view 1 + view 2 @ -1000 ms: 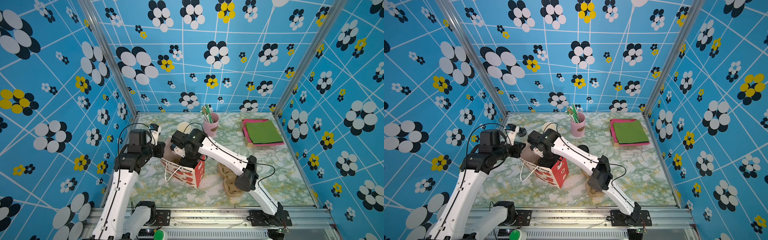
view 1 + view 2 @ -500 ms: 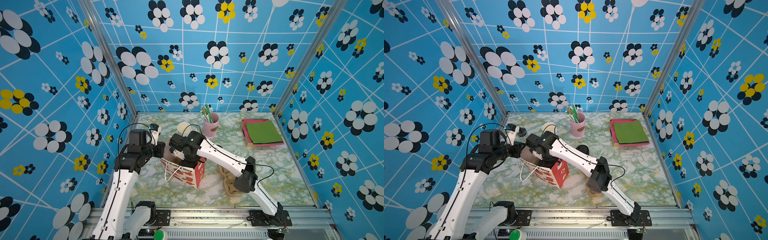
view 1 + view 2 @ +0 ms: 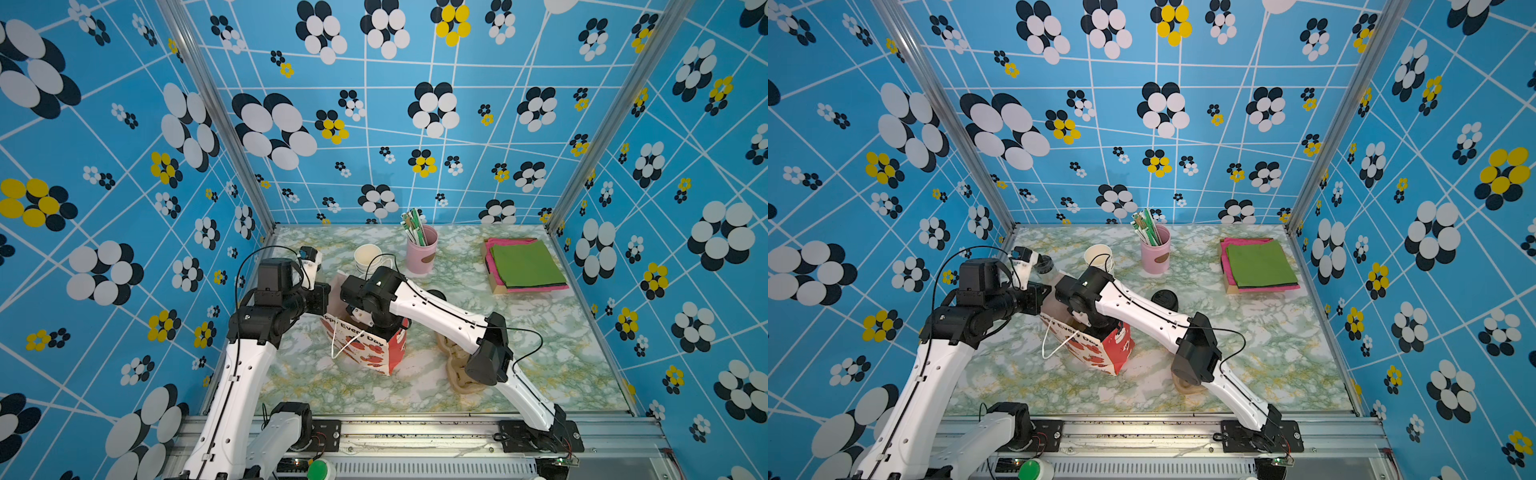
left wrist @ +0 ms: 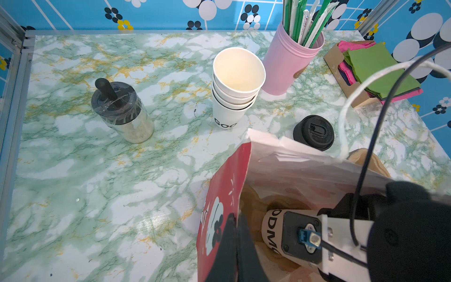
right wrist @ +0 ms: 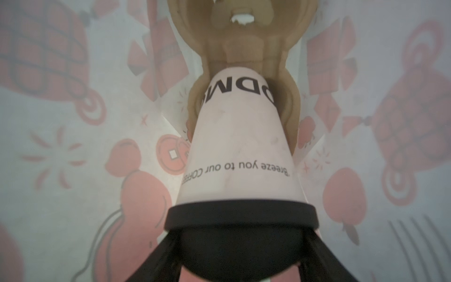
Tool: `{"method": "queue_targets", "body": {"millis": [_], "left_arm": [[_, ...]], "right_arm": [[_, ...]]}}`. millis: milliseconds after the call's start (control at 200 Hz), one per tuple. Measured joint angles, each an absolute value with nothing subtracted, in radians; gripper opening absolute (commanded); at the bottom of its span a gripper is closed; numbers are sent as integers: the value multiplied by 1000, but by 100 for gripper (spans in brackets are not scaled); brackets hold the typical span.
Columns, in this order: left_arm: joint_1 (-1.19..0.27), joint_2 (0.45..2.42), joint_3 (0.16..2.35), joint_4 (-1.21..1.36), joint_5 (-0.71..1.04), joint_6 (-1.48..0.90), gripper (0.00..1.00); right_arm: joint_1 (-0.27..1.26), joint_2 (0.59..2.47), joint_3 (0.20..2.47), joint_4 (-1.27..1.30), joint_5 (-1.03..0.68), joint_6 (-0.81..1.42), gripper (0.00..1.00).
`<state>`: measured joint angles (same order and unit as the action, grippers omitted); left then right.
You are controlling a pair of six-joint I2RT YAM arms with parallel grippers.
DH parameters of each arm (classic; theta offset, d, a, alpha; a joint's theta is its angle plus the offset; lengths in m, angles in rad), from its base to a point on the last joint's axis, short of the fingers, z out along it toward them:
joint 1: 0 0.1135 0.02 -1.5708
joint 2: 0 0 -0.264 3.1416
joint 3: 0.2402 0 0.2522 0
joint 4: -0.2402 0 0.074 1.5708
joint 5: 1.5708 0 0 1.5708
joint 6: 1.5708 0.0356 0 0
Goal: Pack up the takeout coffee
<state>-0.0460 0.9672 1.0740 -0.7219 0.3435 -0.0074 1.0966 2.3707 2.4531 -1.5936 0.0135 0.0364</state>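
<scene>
Pointing base down, takeout coffee (image 5: 240,146), inside bag (image 4: 224,185)

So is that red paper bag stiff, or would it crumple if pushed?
Probably floppy: the paper bag has thin, creased walls, and the left claw pinches its rim, seemingly to hold it open. Likely light and easy to tip, since it stands tall on a small base.

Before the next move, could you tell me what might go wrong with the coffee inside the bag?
The right gripper holds the takeout coffee at its black lid, so it might pop off. The cup's base may miss the carrier well and tip. If the left gripper slips off the bag rim, the mouth could close.
</scene>
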Motion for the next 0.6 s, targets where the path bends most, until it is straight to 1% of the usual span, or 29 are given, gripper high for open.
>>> {"method": "queue_targets", "body": {"millis": [600], "left_arm": [[-46,965,1074,-717,343,-7,0]], "right_arm": [[1097,2363,2470,-1555,14,46,55]]}}
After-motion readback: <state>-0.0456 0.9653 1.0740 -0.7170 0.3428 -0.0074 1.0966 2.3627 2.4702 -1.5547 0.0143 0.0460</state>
